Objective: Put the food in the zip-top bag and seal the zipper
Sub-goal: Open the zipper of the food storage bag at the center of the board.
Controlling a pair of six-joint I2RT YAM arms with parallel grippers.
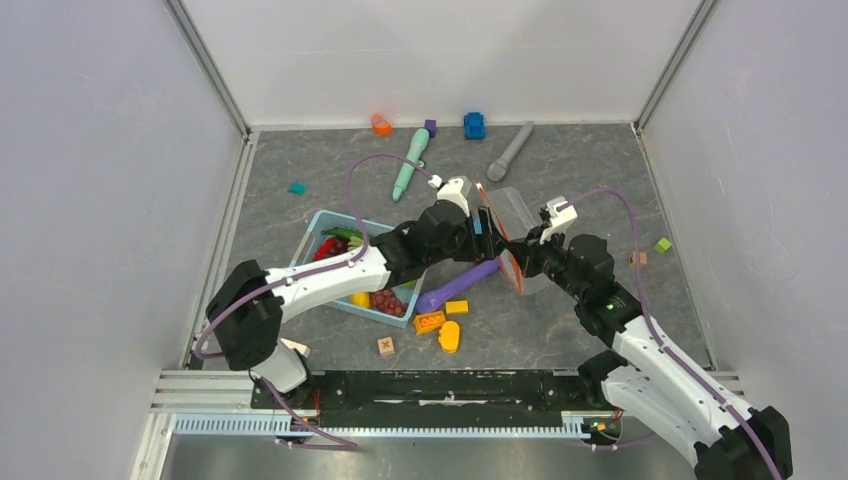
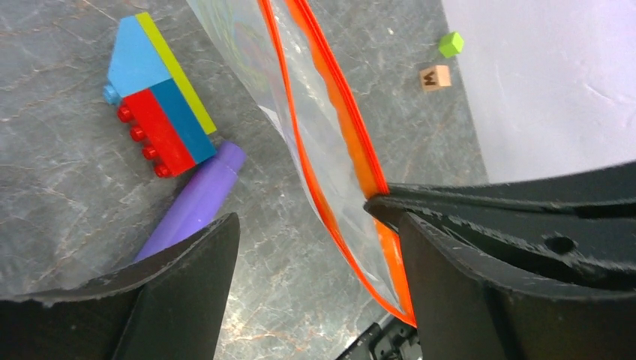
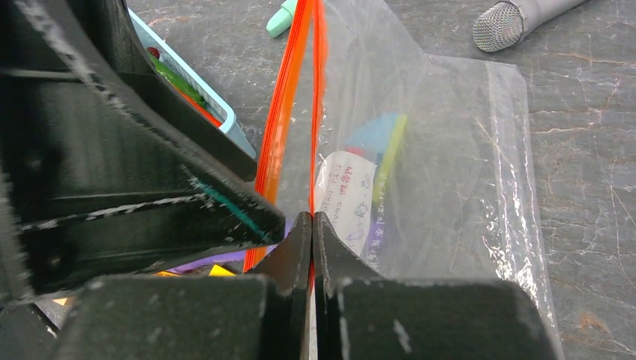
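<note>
Just right of the light-blue mesh basket (image 1: 305,240), seen from above, the zip-top bag (image 1: 525,210) stands on edge between the two arms. It is a flat, clear rectangle of thin, creased, glossy film. A white printed label (image 3: 346,187) sits on one face. The side of the bag turned away from the basket slopes down toward the grey marbled table (image 1: 600,180).

The zipper (image 3: 285,105) is a narrow orange-red band along the mouth edge. Its two lips run side by side on the edge facing the basket.

The right gripper (image 3: 312,229) has its flat black fingers pressed together on one lip of that band. The left gripper (image 2: 319,221) reaches in from the basket's side with its jaws spread wide. The orange edge passes between them, close to one matte, scuffed finger (image 2: 465,300). Whether it touches that finger I cannot tell.

The food (image 1: 388,300) lies in the basket: a knobbly dark red grape bunch, a red piece, a green piece and a yellow piece.

A smooth purple cylinder (image 2: 195,206) lies on the table between the basket and the bag. Studded building blocks (image 2: 157,97) in red, blue and lime lie beside it. A grey microphone (image 3: 510,19) with a mesh head lies beyond the bag, well away from the basket.
</note>
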